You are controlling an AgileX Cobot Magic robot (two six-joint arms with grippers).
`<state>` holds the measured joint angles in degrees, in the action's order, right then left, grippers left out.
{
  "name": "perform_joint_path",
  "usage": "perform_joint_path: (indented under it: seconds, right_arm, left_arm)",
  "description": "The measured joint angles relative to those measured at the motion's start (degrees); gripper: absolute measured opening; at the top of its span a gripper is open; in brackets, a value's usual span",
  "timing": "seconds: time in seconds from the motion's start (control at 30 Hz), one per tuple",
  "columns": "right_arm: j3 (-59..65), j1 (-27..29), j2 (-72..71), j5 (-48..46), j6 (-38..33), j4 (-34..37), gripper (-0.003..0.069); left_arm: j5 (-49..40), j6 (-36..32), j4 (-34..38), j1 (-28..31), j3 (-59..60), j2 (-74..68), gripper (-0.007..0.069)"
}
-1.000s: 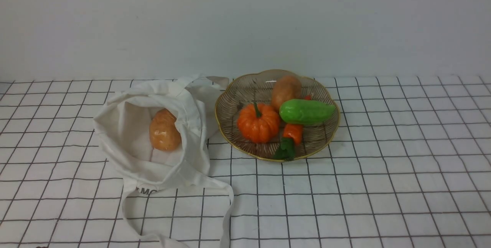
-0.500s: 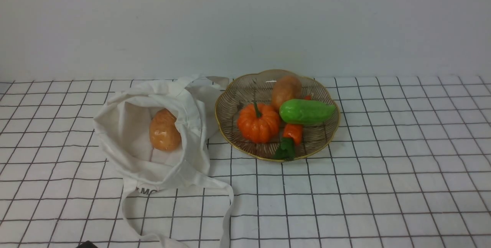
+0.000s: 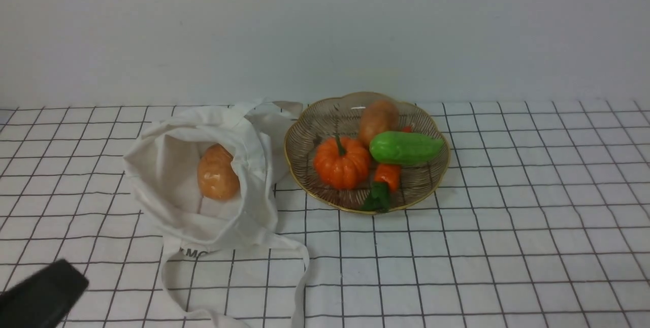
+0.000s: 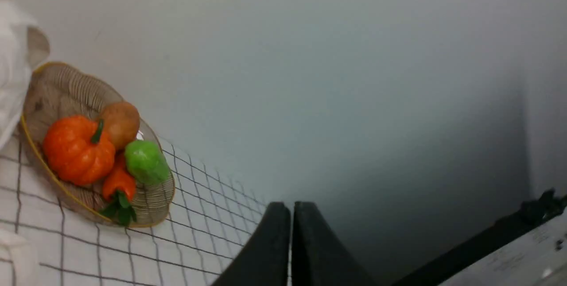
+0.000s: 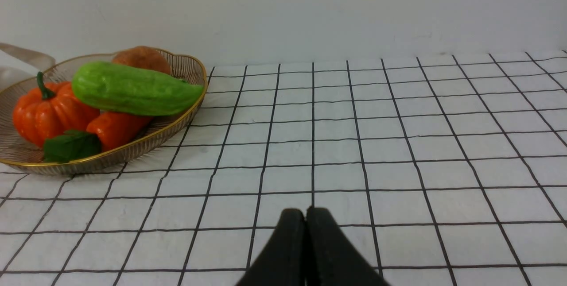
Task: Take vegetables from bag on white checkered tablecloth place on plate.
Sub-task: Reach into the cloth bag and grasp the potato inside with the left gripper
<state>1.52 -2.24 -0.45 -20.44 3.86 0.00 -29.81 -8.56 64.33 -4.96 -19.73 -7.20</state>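
You're sitting with both sets clenched on nothing: left fingers (image 4: 272,237) raised high at the table's near left, right fingers (image 5: 288,241) over the white checkered tablecloth (image 3: 508,216). The glossy orange-tan plastic potato (image 3: 217,173) is lying inside the floppy white cotton tote bag (image 3: 167,201), beside the gold-rimmed wire plate (image 3: 310,125) (pretty crowded). I'm worrying about the fingers snagging loose cloth and dragging the bag, or that slick potato squirting out.

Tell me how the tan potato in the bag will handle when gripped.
The potato looks glossy and rounded, so it may slip in a pinch. Its oval shape suggests it could roll once released. The slack cloth bag around it will probably shift or snag.
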Motion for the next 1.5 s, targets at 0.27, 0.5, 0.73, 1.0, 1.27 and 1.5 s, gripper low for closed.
perform_joint_path:
  seconds: [0.27, 0.5, 0.73, 1.0, 1.27, 1.5]
  right_arm:
    - [0.00, 0.00, 0.00, 0.00, 0.00, 0.00, -0.0015]
    - [0.00, 0.00, 0.00, 0.00, 0.00, 0.00, -0.0015]
    - [0.00, 0.00, 0.00, 0.00, 0.00, 0.00, -0.0015]
    - [0.00, 0.00, 0.00, 0.00, 0.00, 0.00, -0.0015]
    - [0.00, 0.00, 0.00, 0.00, 0.00, 0.00, -0.0015]
    - [0.00, 0.00, 0.00, 0.00, 0.00, 0.00, -0.0015]
  left_arm:
    - [-27.20, -0.13, -33.77, 0.00, -20.87, -36.76, -0.0008]
    - [-34.01, 1.21, -43.90, -0.13, -40.09, -64.52, -0.0008]
    - [-34.47, 5.49, -46.26, -7.37, -51.20, -85.04, -0.0007]
    - [-39.12, 22.28, -69.28, -13.53, -67.40, -101.07, -0.0003]
    - [-36.24, 28.82, -76.65, -13.84, -69.25, -104.47, 0.0042]
    - [-29.05, 30.01, -76.90, -13.91, -69.35, -105.98, 0.0224]
